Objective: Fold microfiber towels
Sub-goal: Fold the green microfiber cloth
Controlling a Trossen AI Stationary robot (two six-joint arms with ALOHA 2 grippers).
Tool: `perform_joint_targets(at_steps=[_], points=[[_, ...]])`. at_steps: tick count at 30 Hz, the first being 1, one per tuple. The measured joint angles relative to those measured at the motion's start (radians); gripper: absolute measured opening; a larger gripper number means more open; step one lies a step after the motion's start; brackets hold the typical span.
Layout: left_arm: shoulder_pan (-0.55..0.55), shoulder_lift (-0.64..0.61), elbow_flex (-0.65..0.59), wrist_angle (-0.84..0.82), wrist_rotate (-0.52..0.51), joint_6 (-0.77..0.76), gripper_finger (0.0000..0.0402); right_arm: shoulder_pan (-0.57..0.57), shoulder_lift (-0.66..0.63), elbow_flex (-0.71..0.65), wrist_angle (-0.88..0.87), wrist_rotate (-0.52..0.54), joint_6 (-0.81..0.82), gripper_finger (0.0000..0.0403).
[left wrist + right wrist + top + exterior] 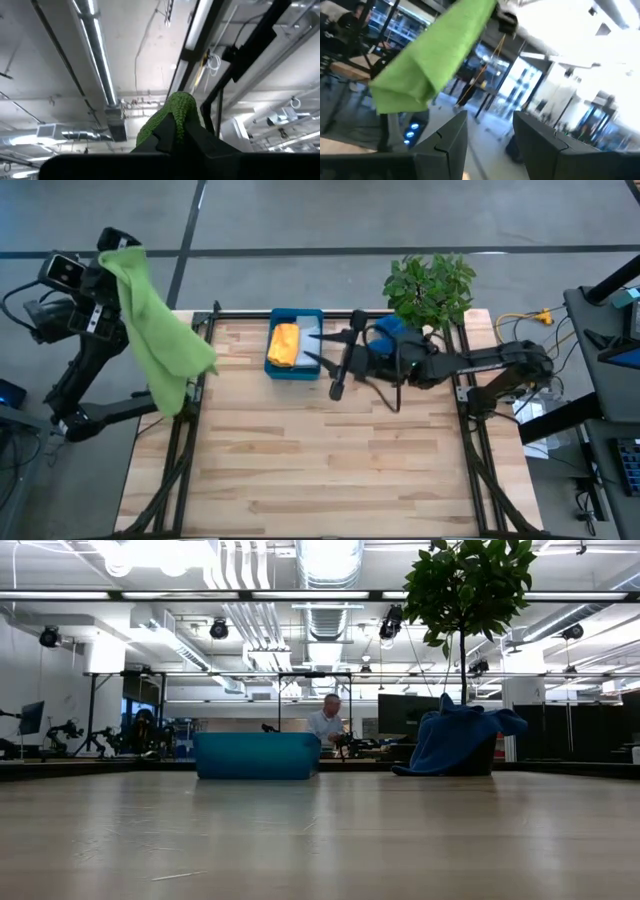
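Observation:
The lime green towel (pixel 160 330) hangs beyond the table's left edge, with my left gripper (pixel 115 252) shut on its top, raised high. It also shows in the right wrist view as a hanging green towel (pixel 430 60). My right gripper (pixel 492 145) stands open and empty, raised over the right side of the teal tray (pixel 272 365). An orange towel (pixel 283 343) and a grey towel (pixel 306 345) lie folded in the tray. The blue towel (pixel 390 332) lies heaped by the plant pot, also seen in the low view (pixel 455 740). My left gripper pinches a bunched part of the green towel's upper end (pixel 176 112) between its two fingers (pixel 170 137), which slant upward. The cloth bulges past the fingertips. The rest of the towel drapes down beside the arm, slack, and its lower end (pixel 175 395) hangs clear of the table.
A potted plant (pixel 430 285) stands at the table's far right edge. The teal tray (pixel 256 755) sits at the far middle. The wooden tabletop (pixel 330 470) lies bare in the middle and near part. A person sits in the room behind.

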Motion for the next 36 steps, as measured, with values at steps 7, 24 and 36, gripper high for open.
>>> perform_joint_targets(at_steps=[7,24,36], points=[[-0.015,0.036,0.000,0.045,-0.098,0.000,0.0000,0.029,0.131,0.079,0.156,0.059,-0.213,0.0153],[-0.066,0.140,0.060,0.194,-0.152,0.004,0.0000,-0.052,0.373,0.511,-0.143,-0.060,0.360,0.0153],[-0.067,0.212,0.168,0.194,-0.101,0.027,0.0000,-0.059,0.432,0.579,-0.198,-0.059,0.530,0.0153]])
